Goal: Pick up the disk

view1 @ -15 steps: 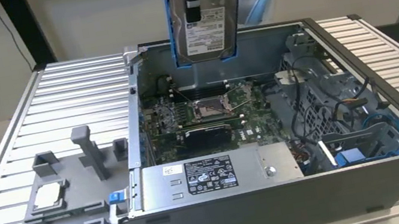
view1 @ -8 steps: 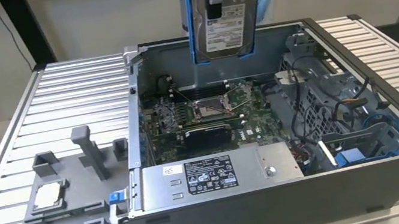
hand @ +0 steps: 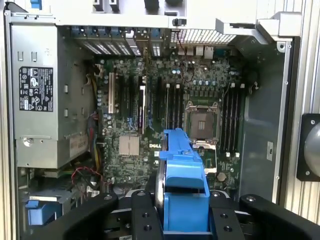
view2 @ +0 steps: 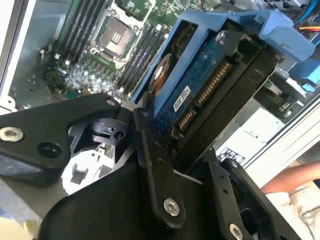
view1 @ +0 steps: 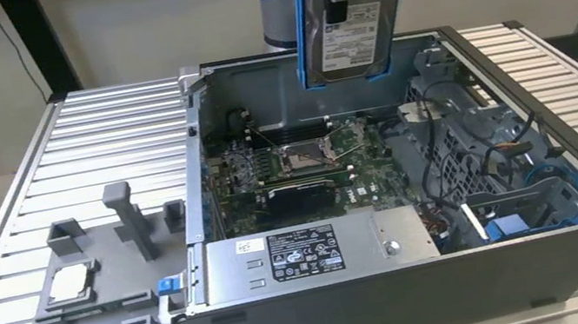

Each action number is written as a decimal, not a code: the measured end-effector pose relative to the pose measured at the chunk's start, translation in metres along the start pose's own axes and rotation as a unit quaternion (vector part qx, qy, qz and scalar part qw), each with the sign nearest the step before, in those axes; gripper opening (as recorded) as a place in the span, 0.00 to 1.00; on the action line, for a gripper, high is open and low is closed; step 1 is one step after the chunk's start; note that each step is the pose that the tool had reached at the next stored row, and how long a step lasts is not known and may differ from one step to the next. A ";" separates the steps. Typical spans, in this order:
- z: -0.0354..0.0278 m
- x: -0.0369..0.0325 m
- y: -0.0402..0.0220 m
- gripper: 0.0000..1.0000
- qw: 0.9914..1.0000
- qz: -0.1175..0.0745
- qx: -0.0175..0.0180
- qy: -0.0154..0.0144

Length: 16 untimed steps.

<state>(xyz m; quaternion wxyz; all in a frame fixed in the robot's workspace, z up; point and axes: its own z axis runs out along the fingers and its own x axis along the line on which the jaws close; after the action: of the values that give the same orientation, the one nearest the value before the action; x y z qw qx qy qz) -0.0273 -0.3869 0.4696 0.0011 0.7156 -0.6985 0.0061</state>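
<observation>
Over the slatted worktop (view1: 99,150) and the open computer case (view1: 427,280), your arm hung from above with the disk (view1: 349,15) already lifted clear, upright in its blue carrier, well above the motherboard (view1: 302,164). Your end effector (hand: 184,220) was clamped on the disk's upper edge, fingers (view2: 155,165) pressing either face. By the look of it the pick was done; what remained called only for a steady hold.
</observation>
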 end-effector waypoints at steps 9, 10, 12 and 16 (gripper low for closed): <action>0.0002 0.0134 -0.0051 0.00 1.000 0.000 0.000 0.000; 0.0003 0.0174 -0.0053 0.00 1.000 0.000 0.000 0.000; 0.0005 0.0261 -0.0053 0.00 1.000 0.000 0.000 0.000; 0.0008 0.0440 -0.0052 0.00 1.000 0.000 0.000 0.000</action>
<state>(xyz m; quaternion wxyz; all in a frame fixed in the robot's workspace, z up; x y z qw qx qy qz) -0.0210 -0.4308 0.4693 0.0016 0.7156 -0.6985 0.0060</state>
